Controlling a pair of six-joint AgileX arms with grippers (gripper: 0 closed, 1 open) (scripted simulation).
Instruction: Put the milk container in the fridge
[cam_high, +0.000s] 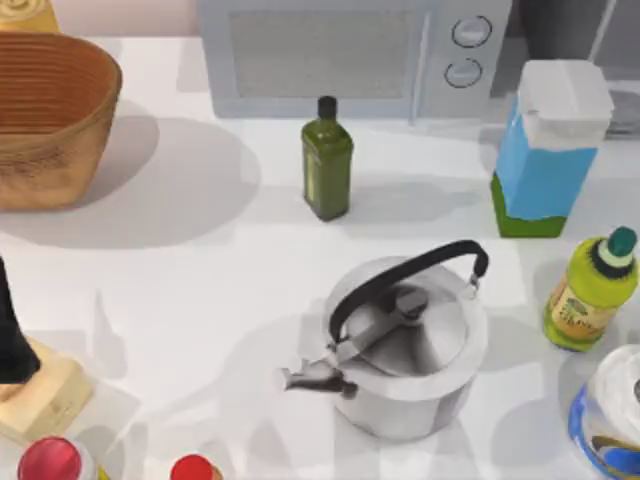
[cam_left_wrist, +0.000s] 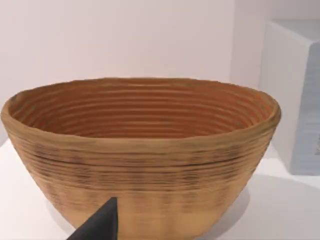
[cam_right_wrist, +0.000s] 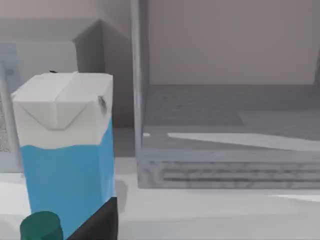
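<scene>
The milk container (cam_high: 548, 150) stands upright at the table's far right, a tall carton with a white folded top, light blue body and green base band. In the right wrist view the milk container (cam_right_wrist: 65, 165) is close ahead, and a dark edge of my right gripper (cam_right_wrist: 100, 222) shows just in front of it, apart from it. The fridge (cam_high: 565, 28) is the dark grey box behind the carton; in the right wrist view the fridge (cam_right_wrist: 225, 115) shows an open grey compartment beside the carton. My left gripper (cam_left_wrist: 100, 225) faces the woven basket.
A steel kettle (cam_high: 405, 345) sits mid-table. A dark green bottle (cam_high: 327, 165) stands before the microwave (cam_high: 340, 55). A yellow-green bottle (cam_high: 588, 295) with a teal cap stands near the carton. The basket (cam_high: 45, 115) is far left. A white-blue tub (cam_high: 612, 415) sits at the near right.
</scene>
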